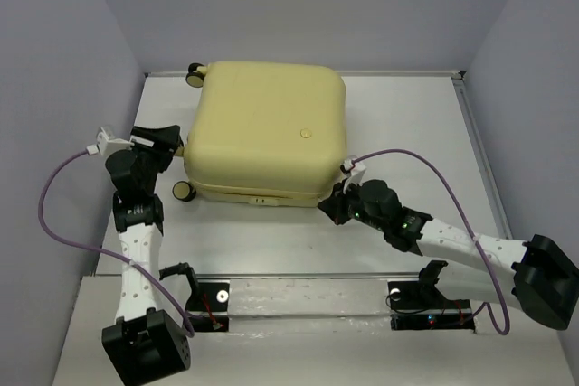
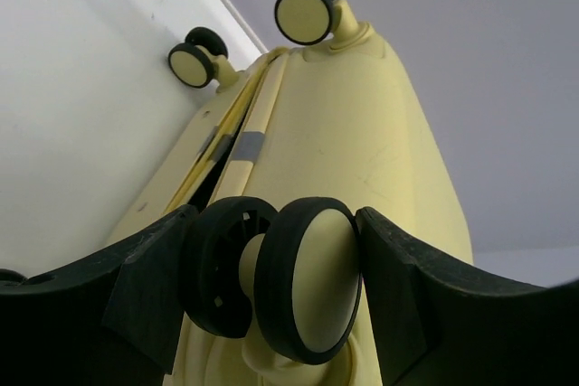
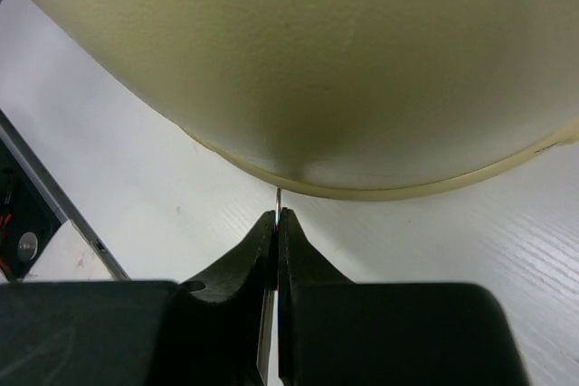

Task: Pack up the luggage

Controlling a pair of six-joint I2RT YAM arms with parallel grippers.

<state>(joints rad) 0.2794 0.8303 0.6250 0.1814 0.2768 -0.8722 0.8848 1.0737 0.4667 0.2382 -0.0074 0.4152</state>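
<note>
The luggage [image 1: 267, 128], a pale-yellow hard-shell suitcase, lies closed and flat on the white table, its round emblem [image 1: 306, 133] facing up. My left gripper [image 1: 174, 153] is at its left side. In the left wrist view its jaws [image 2: 271, 277] press on both sides of a black-and-yellow double wheel [image 2: 312, 277]. Two more wheels [image 2: 306, 11] show at the far end of the shell [image 2: 362, 115]. My right gripper [image 1: 330, 208] is at the near right corner. It [image 3: 277, 216] is shut on a thin metal zipper pull [image 3: 277, 196] just under the shell's seam [image 3: 317, 61].
Grey walls close in the table on the left, back and right. A raised edge [image 1: 475, 142] runs along the right side. A metal rail [image 1: 298, 277] crosses in front of the arm bases. Purple cables [image 1: 54, 205] loop beside both arms.
</note>
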